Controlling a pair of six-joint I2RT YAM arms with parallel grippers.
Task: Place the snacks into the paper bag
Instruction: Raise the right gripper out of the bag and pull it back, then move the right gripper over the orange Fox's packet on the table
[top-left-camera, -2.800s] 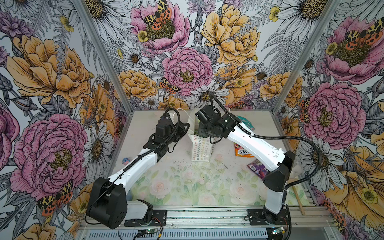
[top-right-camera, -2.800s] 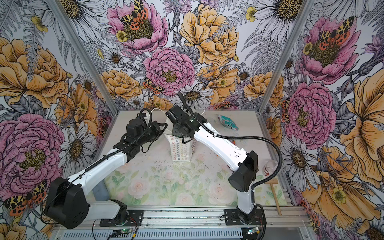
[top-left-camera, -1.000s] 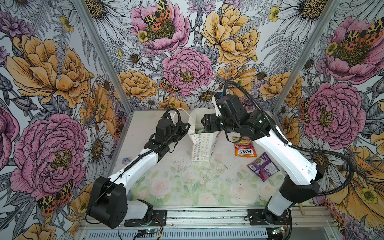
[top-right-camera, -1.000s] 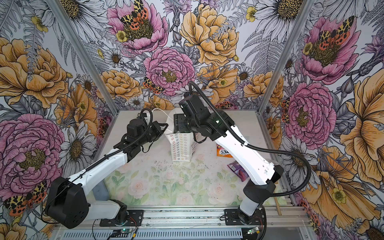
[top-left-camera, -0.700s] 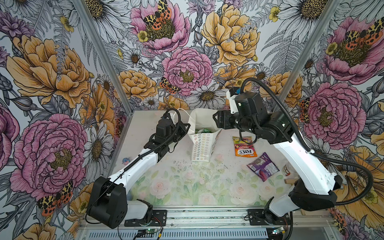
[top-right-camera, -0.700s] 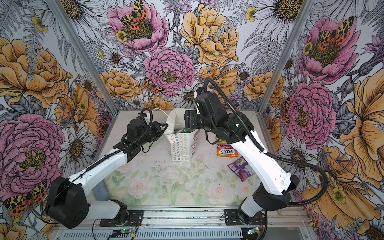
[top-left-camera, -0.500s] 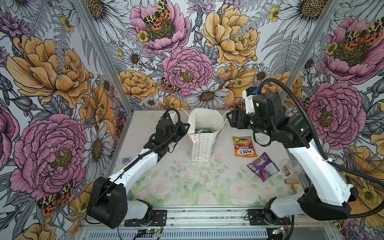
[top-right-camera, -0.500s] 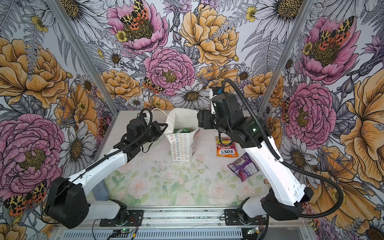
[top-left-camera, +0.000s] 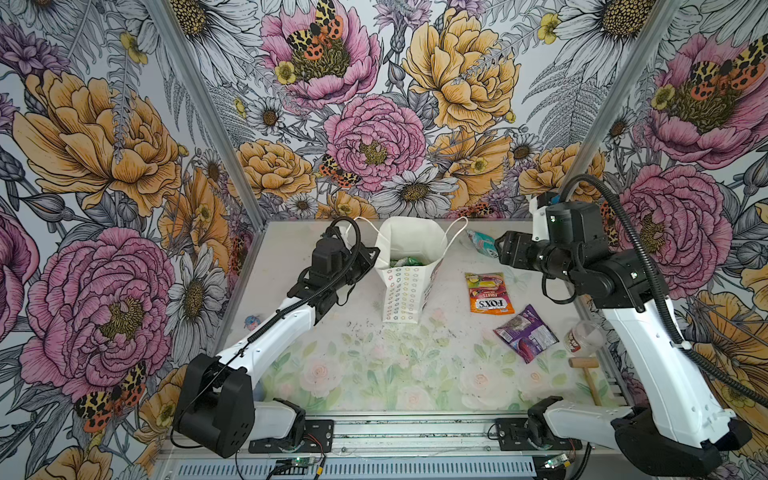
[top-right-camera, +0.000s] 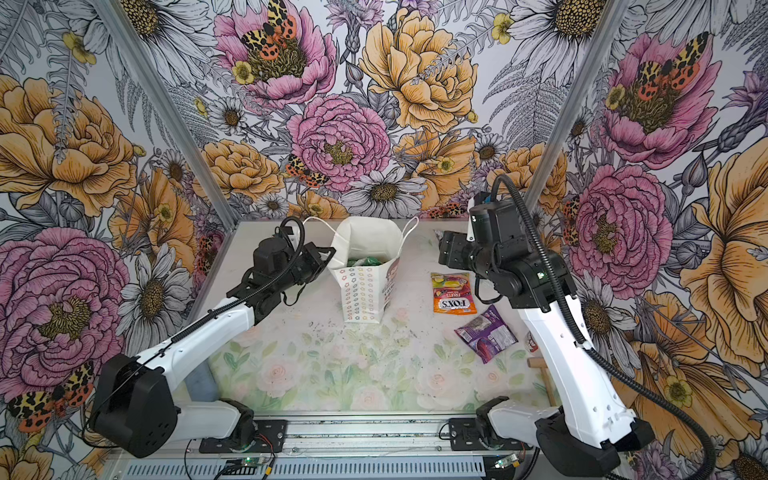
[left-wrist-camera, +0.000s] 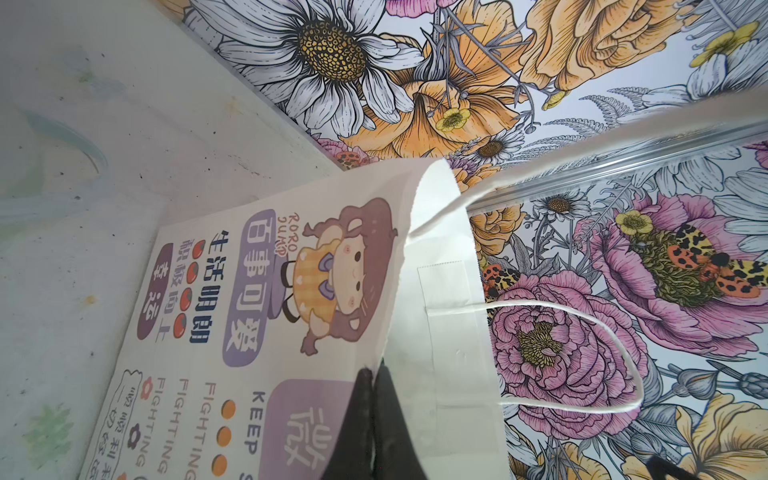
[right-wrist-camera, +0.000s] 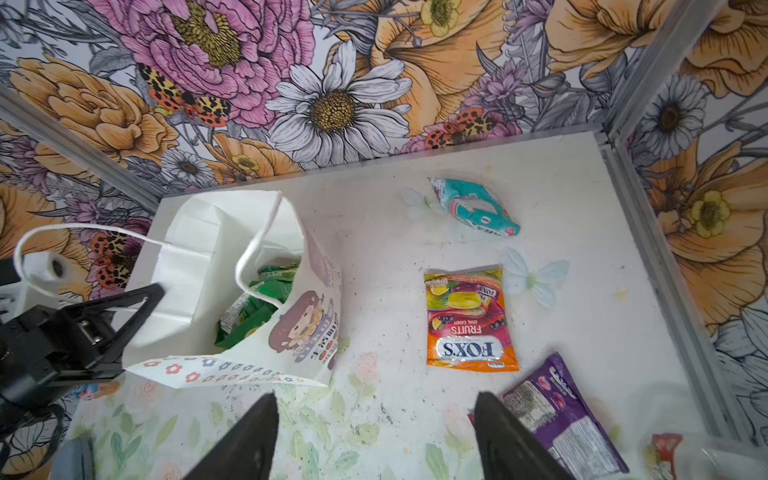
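The left hand pinches the left rim of the paper bag; the right hand hangs spread, empty, far right. Inside the upright bag lie green packets.

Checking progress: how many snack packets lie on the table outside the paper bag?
3: a teal packet farthest back, an orange packet right of the paper bag, a purple packet nearer the front. Green packets sit inside the bag; more may be hidden there.

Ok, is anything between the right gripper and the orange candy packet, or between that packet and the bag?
Nothing visible. The open right gripper has a clear path down to the orange packet, and only bare table lies between it and the open bag.
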